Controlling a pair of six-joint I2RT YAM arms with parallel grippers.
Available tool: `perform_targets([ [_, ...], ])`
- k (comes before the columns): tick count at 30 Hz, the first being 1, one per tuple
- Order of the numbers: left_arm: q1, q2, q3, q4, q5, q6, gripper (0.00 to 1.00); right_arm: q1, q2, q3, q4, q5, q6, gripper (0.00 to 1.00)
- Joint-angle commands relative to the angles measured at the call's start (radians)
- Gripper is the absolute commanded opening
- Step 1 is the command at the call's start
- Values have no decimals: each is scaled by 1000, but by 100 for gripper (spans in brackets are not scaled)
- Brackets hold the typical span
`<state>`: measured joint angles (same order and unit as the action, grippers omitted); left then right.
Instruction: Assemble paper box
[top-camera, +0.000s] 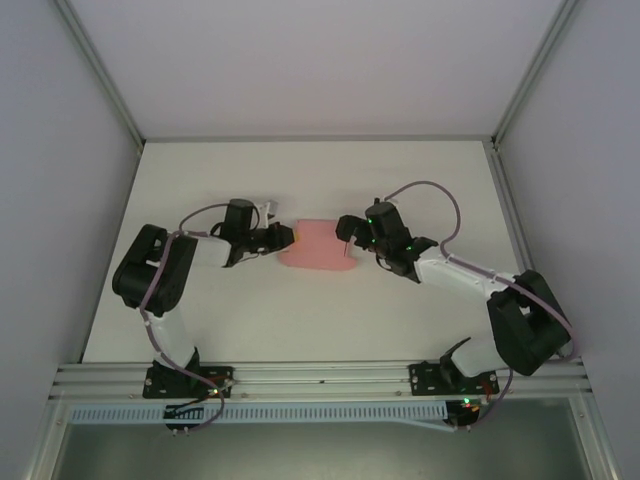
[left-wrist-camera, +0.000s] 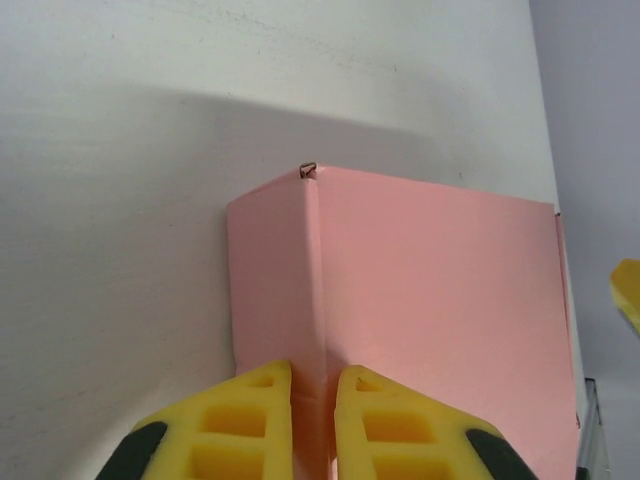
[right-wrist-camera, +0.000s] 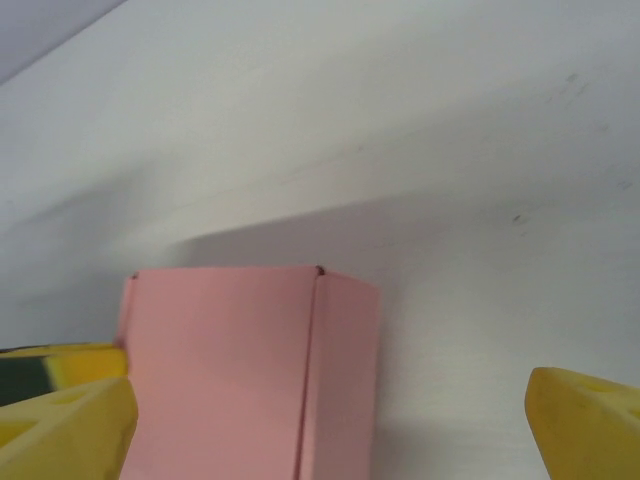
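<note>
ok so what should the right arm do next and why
Probably close the right end effector on the paper box: its fingers stand wide apart with the box's end between them, while the left end effector pinches the box's crease.

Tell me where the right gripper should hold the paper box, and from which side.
Probably the creased edge at the paper box's right end, from the right: the left gripper pinches the opposite crease, and the right gripper stands open there.

White table (top-camera: 300, 320), pale enclosure walls (top-camera: 60, 150), aluminium rail (top-camera: 320, 375) along near edge
</note>
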<state>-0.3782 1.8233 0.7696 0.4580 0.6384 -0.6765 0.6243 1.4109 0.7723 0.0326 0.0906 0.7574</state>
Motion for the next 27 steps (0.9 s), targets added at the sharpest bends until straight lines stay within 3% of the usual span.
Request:
perform_targets([
  [1,12,28,-38,34,45,-36,3,-13,-11,-50,90,-133,94,100],
  [9,45,50,-99,194,117,-101,3,-104,158,-33,199,-397,123,100],
  [14,47,37,-95,172,114,-82,5,-135,264,-63,479,-550,188,93],
  [17,47,37,-89,161,112,-72,5,-135,301,-58,580,-617,228,81],
  [19,47,38,-85,161,112,-68,8,-135,310,-62,640,-645,248,64],
  [22,47,29,-71,154,112,-60,11,-137,287,-68,642,-648,252,50],
  [27,49,-49,-24,104,108,-14,23,-138,209,-62,516,-612,208,40],
])
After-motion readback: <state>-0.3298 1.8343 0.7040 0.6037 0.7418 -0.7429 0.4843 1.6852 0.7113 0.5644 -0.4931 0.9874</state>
